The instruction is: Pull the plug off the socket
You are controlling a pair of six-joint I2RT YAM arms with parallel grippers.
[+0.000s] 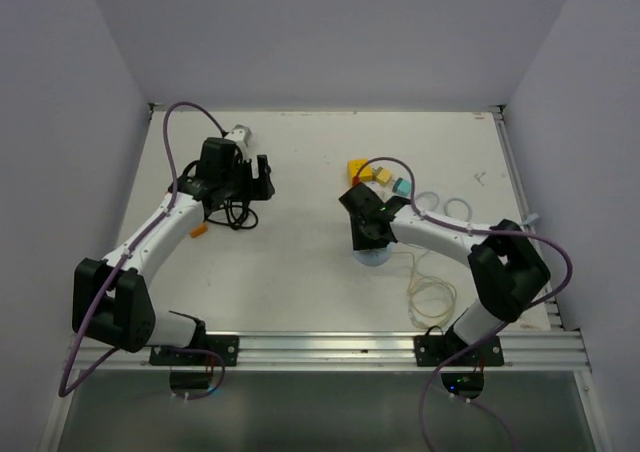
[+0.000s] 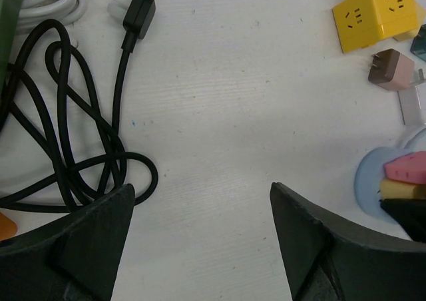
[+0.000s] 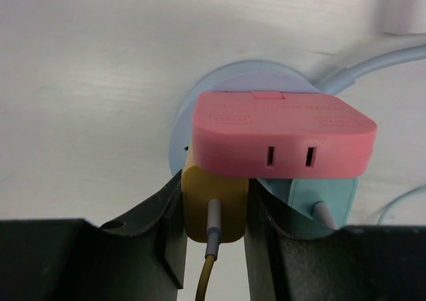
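A yellow plug (image 3: 213, 204) with a yellow cable sits in a round light-blue socket base (image 3: 200, 94), under a pink adapter (image 3: 279, 134) and beside a teal plug (image 3: 326, 204). My right gripper (image 3: 214, 184) is shut on the yellow plug, one finger on each side. In the top view the right gripper (image 1: 368, 242) is over the socket base (image 1: 372, 260) at table centre-right. My left gripper (image 2: 200, 188) is open and empty above bare table, left of the socket base (image 2: 369, 178); in the top view it (image 1: 260, 179) is at the back left.
A black plug (image 2: 138, 11) and its coiled black cable (image 2: 66, 134) lie by the left gripper. A yellow cube socket (image 2: 373, 14) and a brown adapter (image 2: 393, 68) lie behind the socket base. A cream cable coil (image 1: 430, 297) lies near the right arm's base.
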